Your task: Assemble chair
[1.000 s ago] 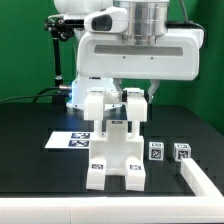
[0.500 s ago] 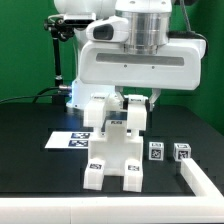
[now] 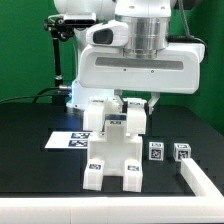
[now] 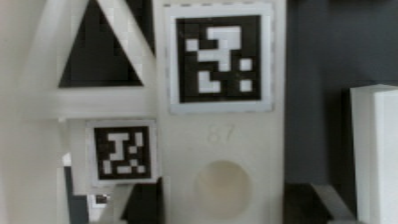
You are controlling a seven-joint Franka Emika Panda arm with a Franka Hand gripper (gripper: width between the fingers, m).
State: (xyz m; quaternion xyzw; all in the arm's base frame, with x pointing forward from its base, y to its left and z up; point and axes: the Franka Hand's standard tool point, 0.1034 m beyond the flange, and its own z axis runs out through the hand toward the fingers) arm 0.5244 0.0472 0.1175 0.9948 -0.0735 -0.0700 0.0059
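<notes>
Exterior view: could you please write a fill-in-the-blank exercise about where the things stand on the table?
The chair stands on a table whose top is ___ in colour.
To the exterior view's right of the chair stand ___ small tagged blocks.
The marker board lies to the exterior view's ___ of the chair.
Missing words: black; two; left.
</notes>
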